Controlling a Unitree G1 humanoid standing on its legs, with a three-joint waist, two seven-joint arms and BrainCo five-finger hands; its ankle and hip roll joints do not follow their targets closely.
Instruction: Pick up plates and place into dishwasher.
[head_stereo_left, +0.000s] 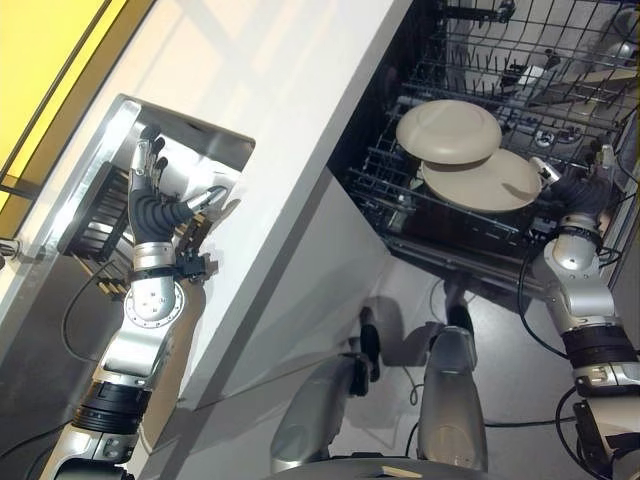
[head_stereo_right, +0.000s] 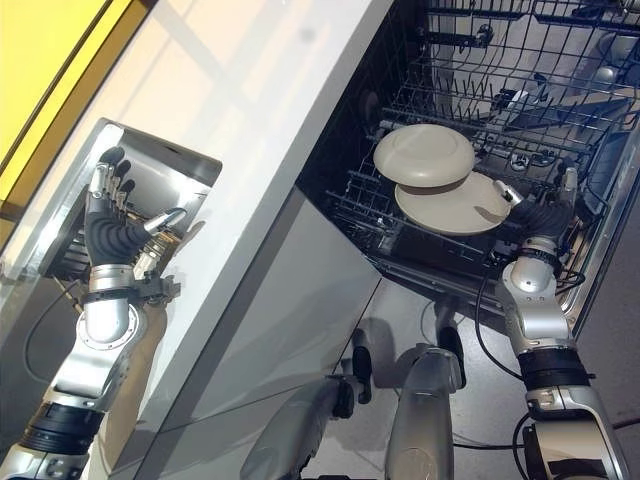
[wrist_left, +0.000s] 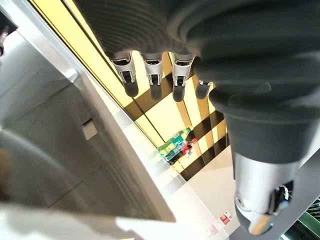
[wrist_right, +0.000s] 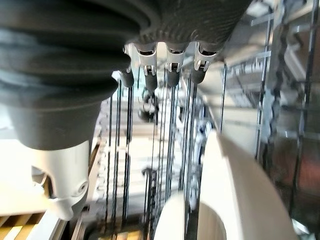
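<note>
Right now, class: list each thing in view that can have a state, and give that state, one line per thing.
Dishwasher: open, lower rack pulled out.
Upper plate: lying in the rack, overlapping the lower one.
Lower plate: lying in the rack, partly under the upper plate.
Left hand: open, empty, over the sink.
Right hand: open, beside the lower plate's edge.

Two beige plates (head_stereo_left: 449, 130) (head_stereo_left: 482, 180) lie overlapping, the upper one apparently face-down, in the dishwasher's lower rack (head_stereo_left: 400, 190).
</note>
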